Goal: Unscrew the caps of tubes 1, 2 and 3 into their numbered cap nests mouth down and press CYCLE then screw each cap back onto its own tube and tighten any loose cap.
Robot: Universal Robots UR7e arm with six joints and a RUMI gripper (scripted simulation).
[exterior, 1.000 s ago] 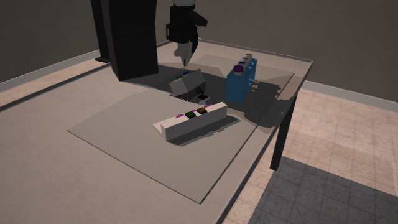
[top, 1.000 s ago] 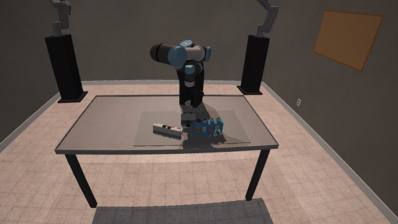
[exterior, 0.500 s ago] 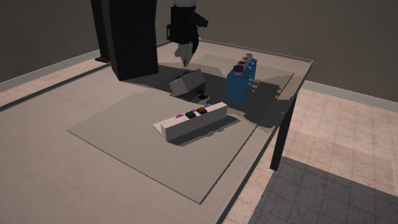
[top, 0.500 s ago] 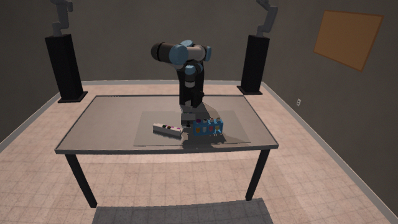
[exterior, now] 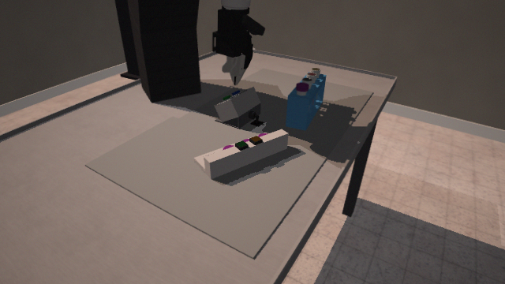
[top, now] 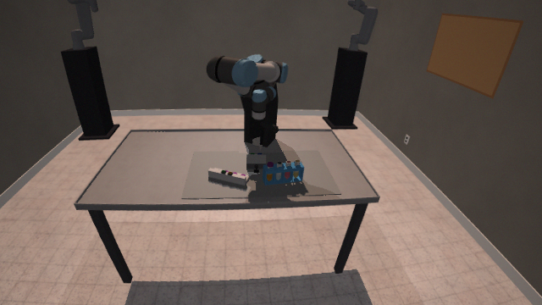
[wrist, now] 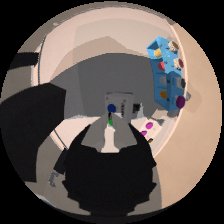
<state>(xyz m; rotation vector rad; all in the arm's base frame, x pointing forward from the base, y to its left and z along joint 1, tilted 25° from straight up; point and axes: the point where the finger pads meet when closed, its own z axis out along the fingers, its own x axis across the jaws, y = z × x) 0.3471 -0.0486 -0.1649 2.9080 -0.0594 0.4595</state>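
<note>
Purple round caps (top: 243, 175) (exterior: 228, 147) (wrist: 149, 125) look parked in the white tray (top: 226, 178) (exterior: 248, 159) near the grey key housing (top: 256, 159) (exterior: 241, 110) (wrist: 124, 100), presumably so three tubes are open for aspirating. Hand (top: 257, 146) (exterior: 235, 82) (wrist: 110, 112) closed, empty, above the housing; probably a CYCLE press. Housing sits on the pale counter (top: 127, 169) (exterior: 59, 189) (wrist: 100, 30); orange wall board (top: 474, 55) well beyond.

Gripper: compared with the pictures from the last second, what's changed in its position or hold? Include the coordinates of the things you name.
Nothing clearly changed: any shift of the gripper (top: 257, 148) (exterior: 235, 82) (wrist: 109, 117) is too slight to give a direction. It took hold of nothing and let go of nothing. The key housing (top: 256, 159) (exterior: 241, 110) (wrist: 120, 97), cap tray (top: 226, 177) (exterior: 248, 159) (wrist: 153, 131) and blue tube rack (top: 283, 182) (exterior: 298, 112) (wrist: 159, 90) stayed put.
</note>
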